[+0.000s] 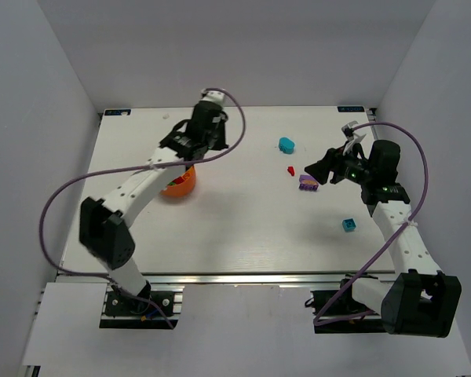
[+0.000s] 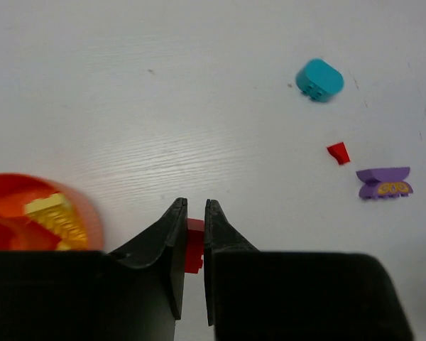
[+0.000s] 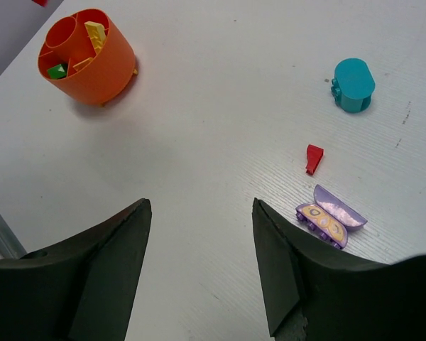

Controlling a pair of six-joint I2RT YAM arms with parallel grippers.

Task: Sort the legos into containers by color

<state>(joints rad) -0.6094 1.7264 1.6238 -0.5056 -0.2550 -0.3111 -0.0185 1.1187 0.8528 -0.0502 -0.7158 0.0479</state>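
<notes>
Clearly the left jaws are closed on a small red brick (image 2: 194,245), which sits between the tips with its lower part showing in the gap. They hang above the counter (image 1: 243,236), just beside the orange bowl (image 3: 106,71). The right jaws stand wide and hold nothing, hovering over bare counter near the purple winged piece (image 3: 330,217).

The bowl has an inner ring, and yellow (image 3: 96,34) and green (image 3: 57,71) pieces already lie in its outer sections. Four legos are loose: the purple one, a tiny red wedge (image 3: 313,158) just beyond it, a rounded cyan brick (image 3: 353,84) farther off, and a small blue brick (image 1: 348,225) well apart, nearer the right arm's base.

These pieces look like hard, stiff plastic, very light and smooth-sided, so they would likely slip or flick away under an off-centre pinch. Flat opposite faces are probably the best hold. The wedge tapers, so its parallel sides suit better than the slope. The purple piece is best taken across its studded body, not its thin wings.

The counter is a white board with faint grain and a few dark scuffs. It looks flat and slick enough for a nudged brick to slide. Plain pale walls close in the back and both sides.
</notes>
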